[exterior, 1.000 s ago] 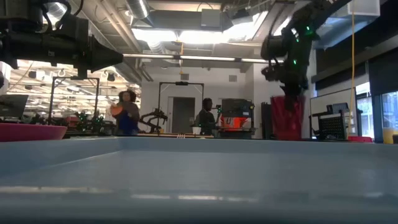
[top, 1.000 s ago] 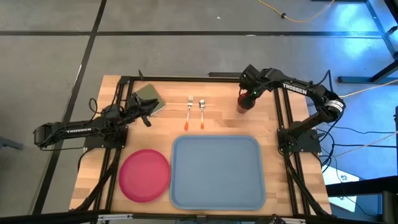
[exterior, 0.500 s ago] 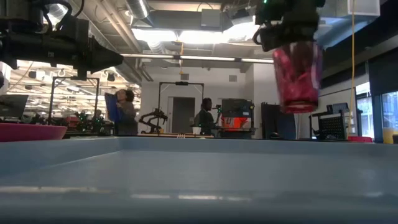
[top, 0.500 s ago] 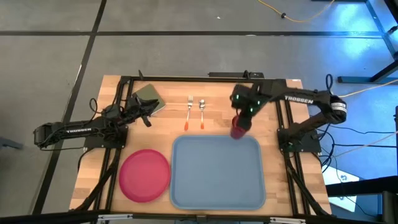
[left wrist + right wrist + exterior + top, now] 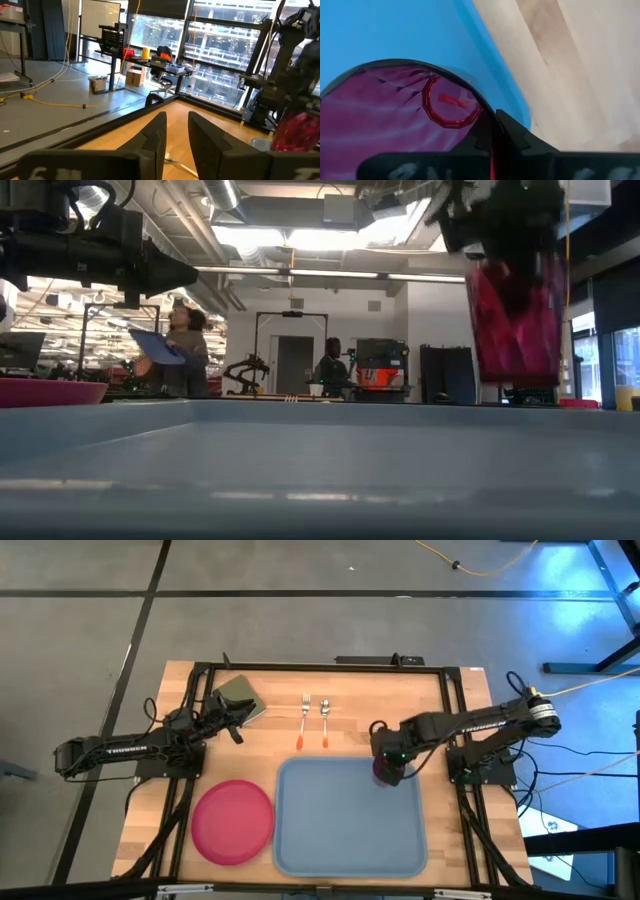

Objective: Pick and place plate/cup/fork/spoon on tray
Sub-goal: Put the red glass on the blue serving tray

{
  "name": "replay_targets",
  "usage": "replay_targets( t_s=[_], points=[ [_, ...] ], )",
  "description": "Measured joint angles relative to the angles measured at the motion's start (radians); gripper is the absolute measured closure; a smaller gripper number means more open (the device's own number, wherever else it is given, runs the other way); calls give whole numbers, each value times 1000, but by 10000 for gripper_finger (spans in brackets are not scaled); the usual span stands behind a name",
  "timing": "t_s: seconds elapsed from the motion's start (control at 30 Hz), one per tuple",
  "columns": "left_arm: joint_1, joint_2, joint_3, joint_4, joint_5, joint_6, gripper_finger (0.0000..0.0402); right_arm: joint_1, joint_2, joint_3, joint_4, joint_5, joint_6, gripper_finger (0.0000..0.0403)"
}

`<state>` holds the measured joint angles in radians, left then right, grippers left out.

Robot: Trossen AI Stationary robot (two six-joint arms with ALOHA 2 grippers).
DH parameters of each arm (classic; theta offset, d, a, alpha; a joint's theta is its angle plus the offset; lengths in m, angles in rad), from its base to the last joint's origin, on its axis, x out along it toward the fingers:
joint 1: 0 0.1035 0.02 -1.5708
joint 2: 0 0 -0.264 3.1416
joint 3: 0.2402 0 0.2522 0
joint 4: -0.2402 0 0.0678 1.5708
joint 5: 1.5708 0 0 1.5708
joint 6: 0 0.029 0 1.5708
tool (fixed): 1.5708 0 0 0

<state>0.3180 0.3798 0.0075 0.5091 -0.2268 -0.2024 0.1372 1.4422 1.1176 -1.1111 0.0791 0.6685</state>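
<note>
My right gripper is shut on the dark-red cup, just above the far right corner of the light-blue tray. In the low view the cup hangs upright a little above the tray. The pink-red plate lies flat on the table left of the tray. The fork and spoon lie side by side beyond the tray's far edge. My left gripper waits slightly open and empty at the far left, above the table. My right gripper pinches the cup's wall at its rim, one finger inside the cup and one outside. The fingers come from above, pointing down. The cup hangs upright, mouth up, lifted clear of the tray.
An olive-green square pad lies at the far left by my left gripper. The black frame rails run along the table's sides. People stand in the room beyond the table.
My right gripper has lifted the cup off the table at the far right. It has carried the cup toward the near edge, to just over the tray's far right corner. The cup has stayed upright.
</note>
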Motion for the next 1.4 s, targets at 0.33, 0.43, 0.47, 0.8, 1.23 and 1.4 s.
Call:
replay_targets(
  t_s=[0.33,0.43,0.47,0.8,1.23,1.4],
  points=[
    [0,0,0,0,0,-6,328,25,0,-139,43,-114,138,391],
    [0,0,0,0,0,-6,328,36,-2,-161,107,-154,138,382],
    [0,0,0,0,0,-6,328,41,-2,-172,130,-160,138,378],
    [0,0,0,1,0,-32,328,56,0,-171,100,-153,133,360],
    [0,0,0,1,-1,-31,328,58,0,-21,-58,-73,133,358],
    [0,0,0,0,-1,-31,328,58,0,34,-147,-76,134,358]
  ],
)
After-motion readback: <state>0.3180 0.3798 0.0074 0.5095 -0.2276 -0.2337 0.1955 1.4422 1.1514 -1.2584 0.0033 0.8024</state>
